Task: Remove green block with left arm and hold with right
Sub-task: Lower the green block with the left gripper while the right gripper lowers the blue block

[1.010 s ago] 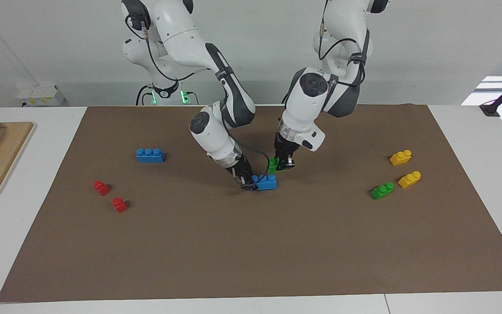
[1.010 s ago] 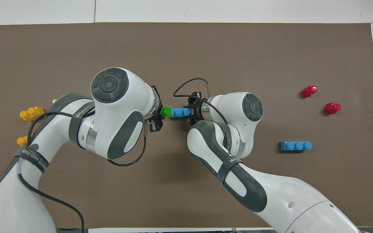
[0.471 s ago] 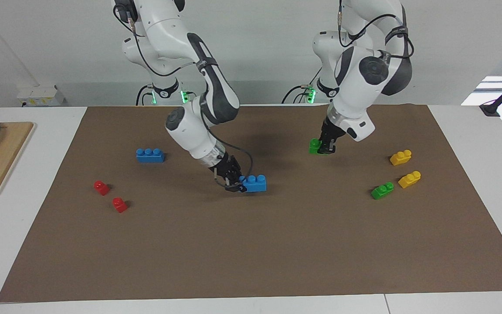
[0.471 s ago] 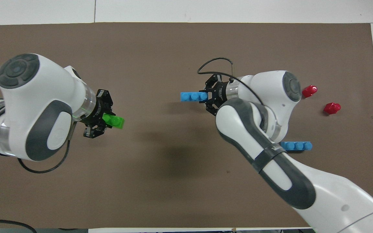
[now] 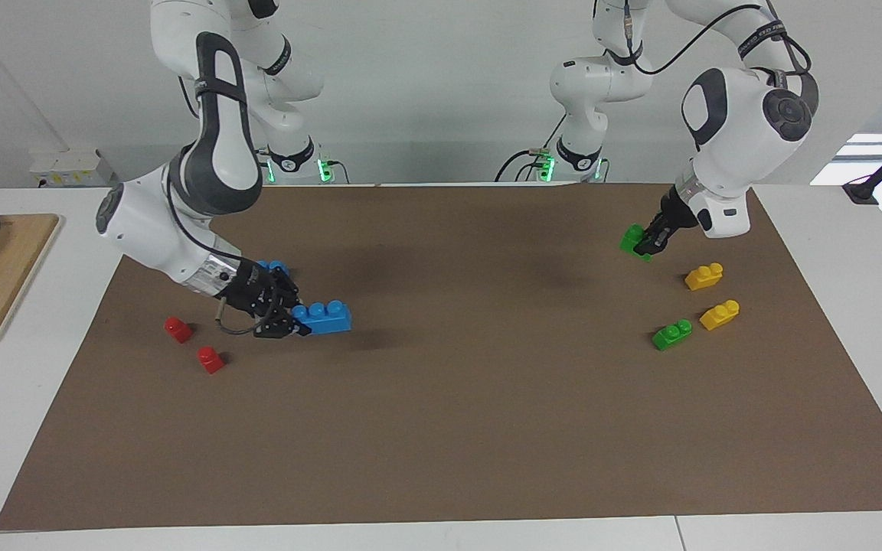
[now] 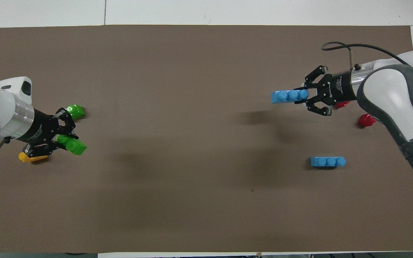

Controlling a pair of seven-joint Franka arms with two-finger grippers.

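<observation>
Green block [image 5: 632,240] clamped in left pincer [image 5: 649,245] over mat; right pincer [image 5: 293,323] clamps blue brick [image 5: 323,317].

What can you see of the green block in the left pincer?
The green block is a small bright green brick of glossy plastic with round studs on top. It is clamped at one end in the left pincer, tilted, and held up over the brown mat at the left arm's end of the table, above the yellow bricks. Only the fingers touch it. A look-alike green brick lies apart on the mat.
</observation>
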